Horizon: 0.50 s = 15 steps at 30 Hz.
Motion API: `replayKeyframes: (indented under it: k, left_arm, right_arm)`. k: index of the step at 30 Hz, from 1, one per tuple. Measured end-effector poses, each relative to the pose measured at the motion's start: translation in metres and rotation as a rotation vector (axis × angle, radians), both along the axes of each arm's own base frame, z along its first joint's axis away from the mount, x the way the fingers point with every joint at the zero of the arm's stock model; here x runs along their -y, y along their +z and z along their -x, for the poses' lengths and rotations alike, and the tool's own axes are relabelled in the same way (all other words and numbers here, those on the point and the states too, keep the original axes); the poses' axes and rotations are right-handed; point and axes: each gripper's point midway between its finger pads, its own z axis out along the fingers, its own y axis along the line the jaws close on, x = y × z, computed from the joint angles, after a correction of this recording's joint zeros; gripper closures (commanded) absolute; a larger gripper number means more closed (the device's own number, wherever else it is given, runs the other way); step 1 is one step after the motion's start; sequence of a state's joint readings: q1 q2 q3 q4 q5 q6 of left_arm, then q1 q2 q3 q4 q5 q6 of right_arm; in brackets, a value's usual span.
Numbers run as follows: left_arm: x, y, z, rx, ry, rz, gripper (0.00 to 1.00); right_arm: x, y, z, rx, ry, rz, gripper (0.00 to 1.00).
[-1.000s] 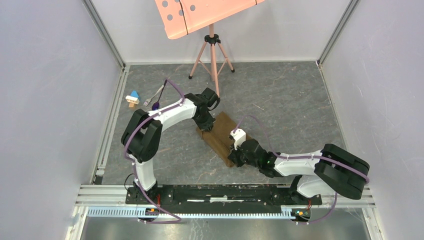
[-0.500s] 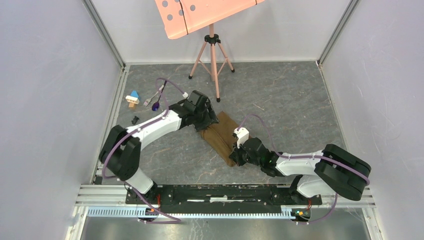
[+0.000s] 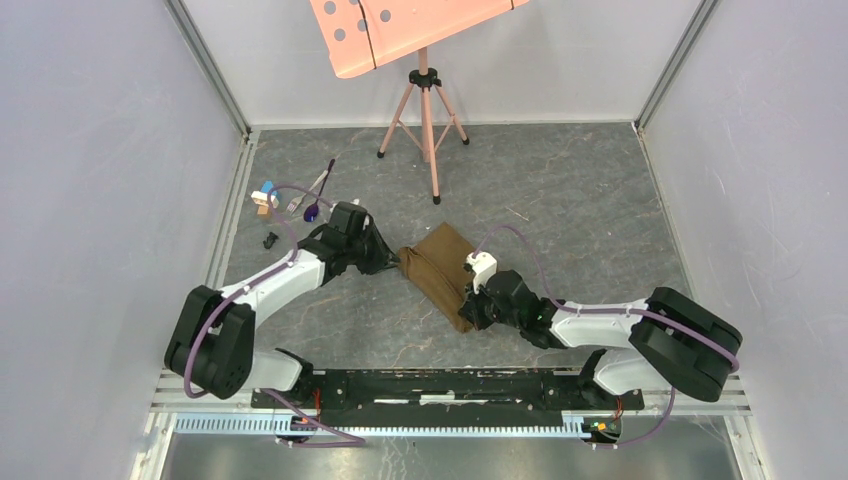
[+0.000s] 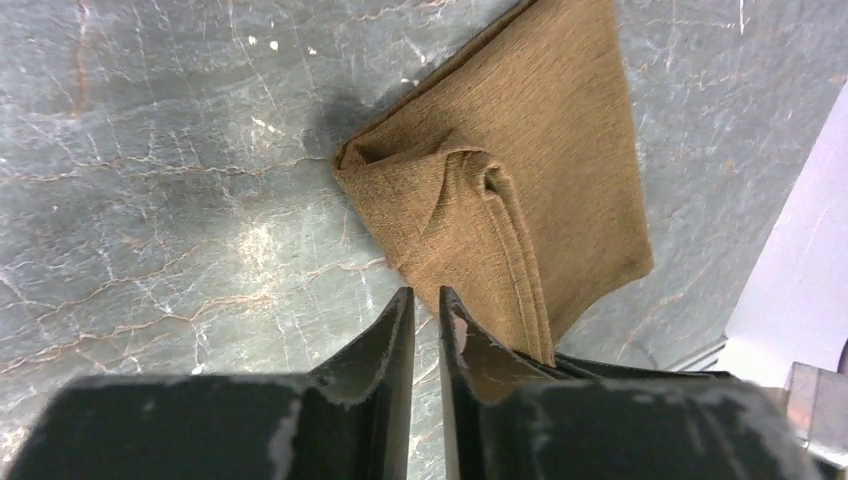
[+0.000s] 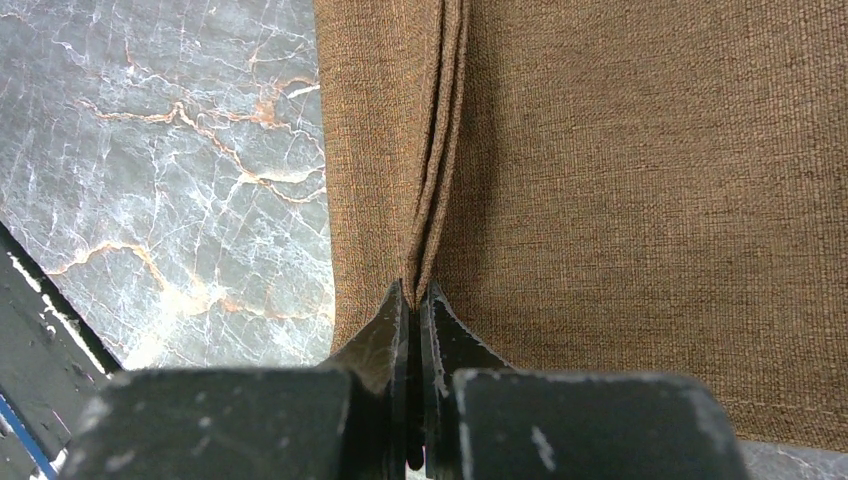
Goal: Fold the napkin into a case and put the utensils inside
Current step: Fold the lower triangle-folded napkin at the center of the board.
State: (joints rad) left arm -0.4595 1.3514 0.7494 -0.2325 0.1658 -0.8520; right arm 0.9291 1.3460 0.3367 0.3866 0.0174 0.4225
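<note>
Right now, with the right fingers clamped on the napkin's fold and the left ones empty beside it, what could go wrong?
1. The right fingers pinch a raised ridge of the napkin; dragging from there may pull the layers apart.
2. The napkin's end by the left fingers is bunched, so the next fold may come out crooked.
3. The fork and spoon lie close together by the toy block; a grab could catch both.
</note>
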Motion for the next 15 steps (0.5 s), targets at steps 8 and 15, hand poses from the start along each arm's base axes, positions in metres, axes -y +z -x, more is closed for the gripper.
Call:
replayKeyframes:
  k: [8, 15]
  left_arm:
    - [0.009, -0.020, -0.003, -0.047, -0.046, 0.066, 0.81]
    - [0.015, -0.027, -0.014, -0.063, -0.057, 0.091, 0.81]
  right_arm:
    - [-0.004, 0.000, -0.005, -0.037, 0.026, 0.027, 1.00]
    - [-0.003, 0.000, -0.007, -0.056, 0.037, 0.032, 1.00]
